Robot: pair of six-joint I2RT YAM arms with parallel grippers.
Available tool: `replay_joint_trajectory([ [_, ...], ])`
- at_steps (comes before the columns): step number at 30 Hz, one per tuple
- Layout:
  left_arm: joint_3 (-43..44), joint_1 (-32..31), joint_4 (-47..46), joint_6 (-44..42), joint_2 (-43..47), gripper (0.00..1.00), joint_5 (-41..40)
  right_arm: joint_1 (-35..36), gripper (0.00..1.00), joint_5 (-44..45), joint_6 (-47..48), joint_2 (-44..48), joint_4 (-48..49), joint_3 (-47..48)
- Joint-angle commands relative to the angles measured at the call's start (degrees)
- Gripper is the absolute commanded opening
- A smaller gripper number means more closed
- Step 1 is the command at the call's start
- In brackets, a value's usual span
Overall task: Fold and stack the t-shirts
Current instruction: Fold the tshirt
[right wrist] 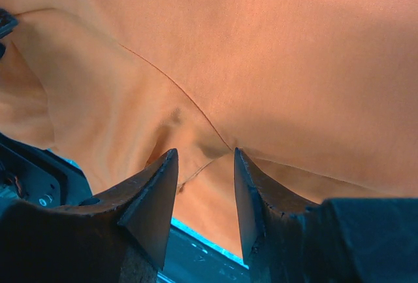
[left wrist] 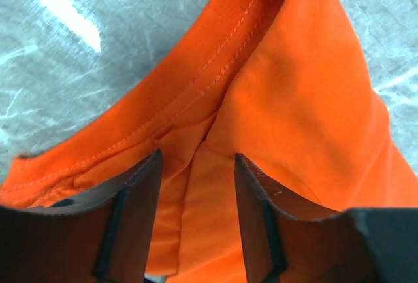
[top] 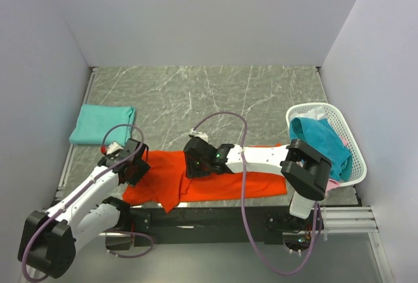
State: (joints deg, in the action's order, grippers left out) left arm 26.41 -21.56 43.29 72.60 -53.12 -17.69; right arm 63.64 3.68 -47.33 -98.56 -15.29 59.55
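The orange-red t-shirt point(top: 222, 182) lies spread along the near edge of the table, its left part bunched. My left gripper point(top: 140, 165) is down on that left end. In the left wrist view its jaws point(left wrist: 198, 155) stand apart over a fold of orange cloth point(left wrist: 294, 100) beside a stitched hem. My right gripper point(top: 191, 164) rests on the shirt's middle. Its jaws point(right wrist: 205, 152) are apart too, tips against the cloth point(right wrist: 261, 54) where a crease runs. A folded teal t-shirt point(top: 102, 124) lies at the left. Another teal t-shirt point(top: 320, 140) and a bit of pink cloth point(top: 333, 183) sit in the basket.
The white lattice basket point(top: 354, 159) stands at the right edge of the grey marbled table point(top: 196, 93). White walls close in three sides. The shirt's near hem hangs at the table's front rail point(right wrist: 196, 250).
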Motion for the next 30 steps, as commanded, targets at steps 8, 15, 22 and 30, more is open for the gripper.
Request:
replay_joint_trajectory([
  [8,3.6,-0.1,2.7,0.6,1.1,0.54,1.1,0.3,0.47,1.0,-0.2,-0.2,0.2,1.7],
  [15,2.9,-0.1,-0.1,0.5,-3.3,0.46,1.1,0.3,0.47,1.2,0.0,-0.7,0.2,1.9],
  [22,2.2,-0.1,-2.9,-0.4,-6.8,0.40,1.4,0.3,0.47,1.4,0.0,-1.2,-0.7,2.4],
  [30,1.4,-0.1,-2.2,0.1,-5.6,0.12,-0.3,0.3,0.46,1.5,-0.3,-2.5,-0.5,3.4],
])
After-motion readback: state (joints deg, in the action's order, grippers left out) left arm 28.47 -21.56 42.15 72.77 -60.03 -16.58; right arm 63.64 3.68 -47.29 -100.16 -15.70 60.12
